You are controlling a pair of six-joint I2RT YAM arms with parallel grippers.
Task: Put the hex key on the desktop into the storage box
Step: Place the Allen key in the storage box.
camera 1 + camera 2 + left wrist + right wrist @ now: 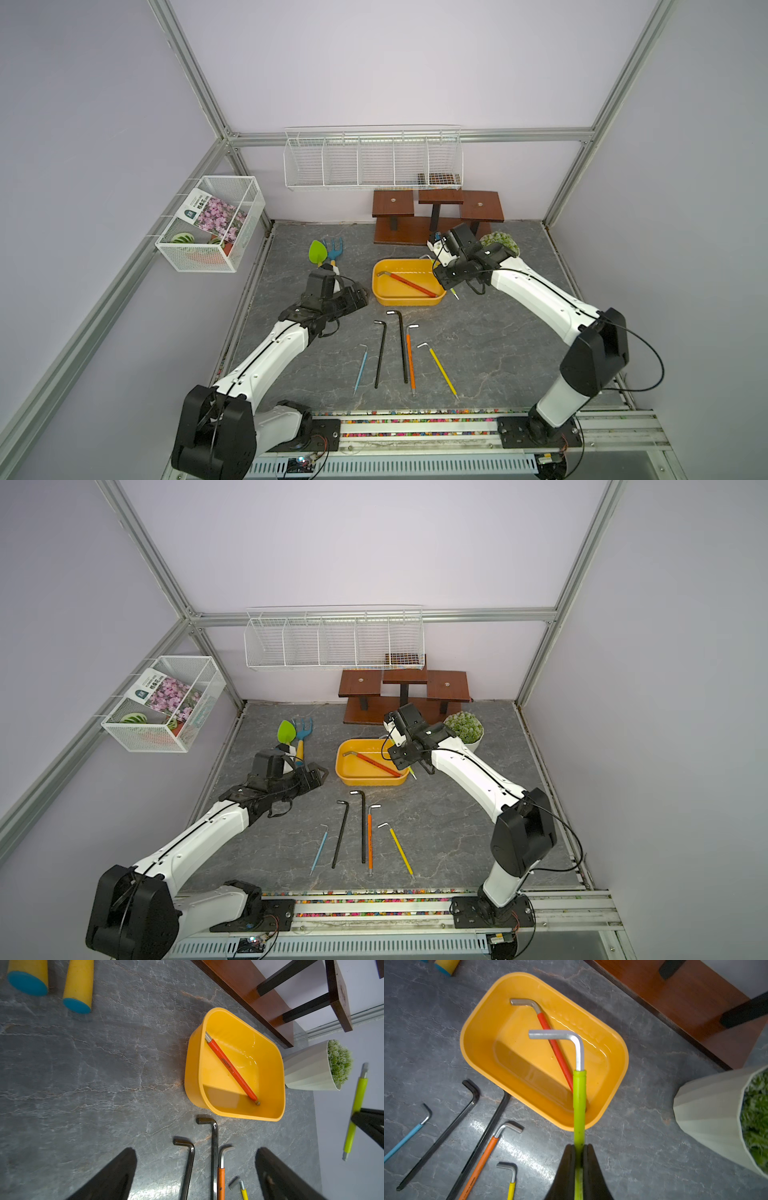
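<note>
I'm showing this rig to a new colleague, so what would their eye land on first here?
Probably the bright yellow storage box on the grey desktop, with a red-handled hex key lying diagonally inside. Next, the right gripper, shut on a lime-green hex key held in the air by the box. Then the row of five hex keys lying on the desktop nearer the arms' bases.

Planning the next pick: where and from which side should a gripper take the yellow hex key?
Likely mid-sleeve on the yellow hex key, straight down from above, jaws across the shaft. It lies flat on the desktop, so only its sides are free; the sleeve is its thickest part, and the orange key leaves room for a finger each side.
</note>
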